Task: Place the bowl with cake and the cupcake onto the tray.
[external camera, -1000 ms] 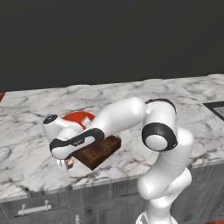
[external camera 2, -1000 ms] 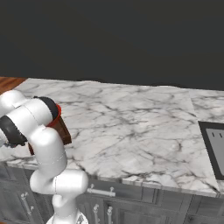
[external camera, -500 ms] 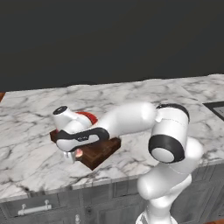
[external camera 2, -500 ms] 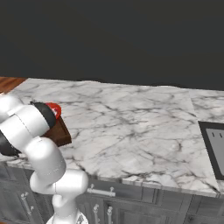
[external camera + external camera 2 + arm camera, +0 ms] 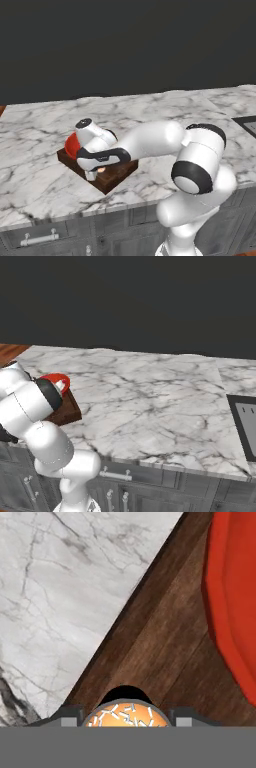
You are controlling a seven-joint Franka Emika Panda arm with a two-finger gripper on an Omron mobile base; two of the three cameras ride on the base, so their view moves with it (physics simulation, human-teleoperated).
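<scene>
I see the red bowl already on the tray, and my gripper clamps the cupcake just above the wood, release pending.

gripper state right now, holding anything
Gripper: closed on the cupcake, above the tray, beside the red bowl.

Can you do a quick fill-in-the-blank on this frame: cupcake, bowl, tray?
1. The gripper holds the ____ between its fingertips.
2. The cupcake hangs over the ____.
3. The bowl on the tray is colored ____.
Missing words: cupcake; tray; red
</scene>
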